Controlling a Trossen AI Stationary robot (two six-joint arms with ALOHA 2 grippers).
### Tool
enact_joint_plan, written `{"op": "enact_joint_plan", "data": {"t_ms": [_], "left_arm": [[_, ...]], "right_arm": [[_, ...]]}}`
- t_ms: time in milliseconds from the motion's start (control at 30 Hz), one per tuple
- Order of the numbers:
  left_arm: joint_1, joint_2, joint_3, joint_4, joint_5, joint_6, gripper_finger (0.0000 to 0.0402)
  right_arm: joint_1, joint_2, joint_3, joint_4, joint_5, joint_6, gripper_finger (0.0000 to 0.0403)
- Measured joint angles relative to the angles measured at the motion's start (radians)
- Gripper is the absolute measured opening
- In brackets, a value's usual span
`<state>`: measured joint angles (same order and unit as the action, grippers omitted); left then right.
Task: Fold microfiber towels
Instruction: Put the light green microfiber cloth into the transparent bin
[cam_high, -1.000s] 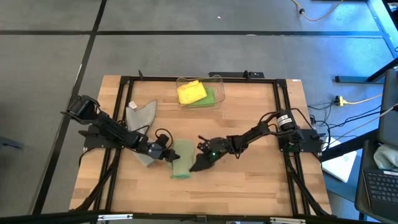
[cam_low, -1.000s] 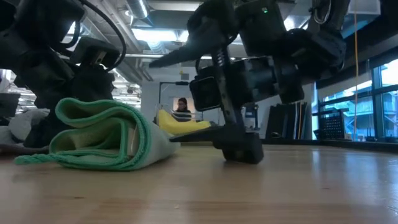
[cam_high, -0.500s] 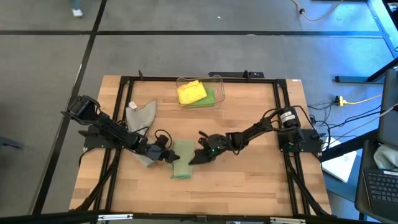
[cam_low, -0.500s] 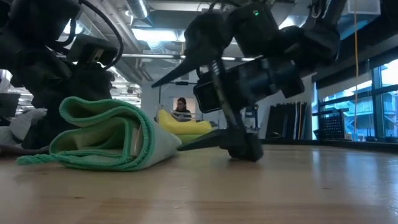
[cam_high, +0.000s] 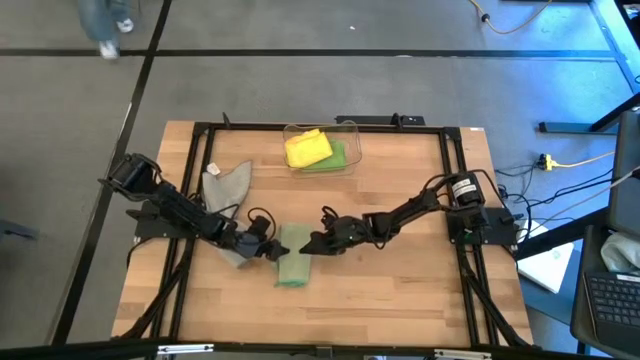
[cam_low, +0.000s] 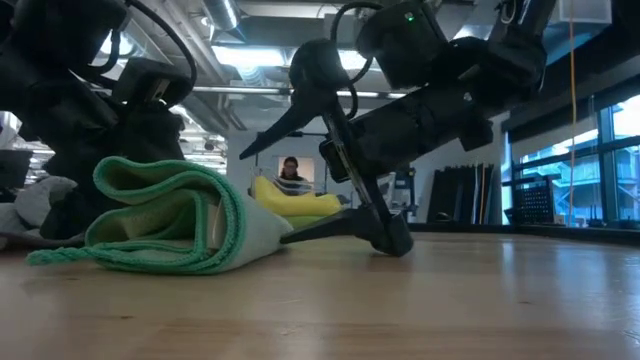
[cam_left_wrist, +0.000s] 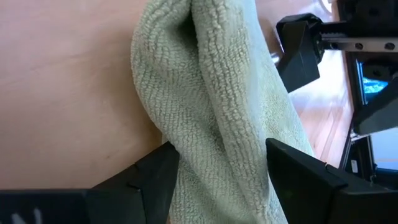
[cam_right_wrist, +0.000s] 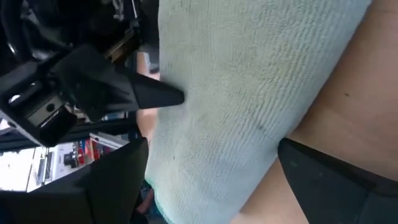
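The pale sage green towel (cam_high: 293, 257) lies folded in several layers at the table's middle, toward the near edge. My left gripper (cam_high: 272, 250) comes at it from the left and is shut on its left side (cam_left_wrist: 217, 124). My right gripper (cam_high: 308, 243) is open at the towel's right side. One of its fingers (cam_low: 275, 130) stands above the towel and the other (cam_low: 330, 225) lies low along the table. The grey towel (cam_high: 226, 186) lies on the table by the left arm. The yellow towel (cam_high: 307, 147) and the bright green one (cam_high: 338, 155) sit in the clear bin (cam_high: 349, 160). My left gripper pinches a thick fold of several layers (cam_left_wrist: 217, 158) at the sage towel's left side between its two fingers, slanting down from the table's left. The towel rests on the table, and its held side arches up (cam_low: 130, 175). My right gripper's lower fingertip (cam_low: 295, 232) is at the towel's right edge; I cannot tell whether it touches.
The clear bin stands at the far edge, in the middle. A black frame (cam_high: 200, 130) runs around the tabletop. Bare wood lies at the near edge and to the right of the sage towel. A person (cam_low: 292, 170) shows far off in the room.
My right gripper has swung round from a flat pose to one slanting down a bit more. Its fingers have swung toward the sage towel and it has shifted a little toward the far edge. The sage towel has stayed where it was.
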<state>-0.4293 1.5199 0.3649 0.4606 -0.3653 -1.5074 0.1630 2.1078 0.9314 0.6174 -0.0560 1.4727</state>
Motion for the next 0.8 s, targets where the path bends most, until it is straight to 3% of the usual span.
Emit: {"op": "enact_joint_plan", "data": {"t_ms": [200,467,800], "left_arm": [[-0.026,-0.001,0.0,0.0,-0.025,0.002,0.0232],[-0.052,-0.001,0.001,0.001,-0.078,0.028,0.0232],[-0.056,-0.001,0.001,0.005,-0.093,0.024,0.0232]], "right_arm": [[-0.005,0.0,0.002,-0.015,-0.195,-0.037,0.0362],[0.008,-0.004,0.025,-0.064,0.056,-0.137,0.0362],[0.022,0.027,0.27,-0.487,0.141,-0.252,0.0362]]}}
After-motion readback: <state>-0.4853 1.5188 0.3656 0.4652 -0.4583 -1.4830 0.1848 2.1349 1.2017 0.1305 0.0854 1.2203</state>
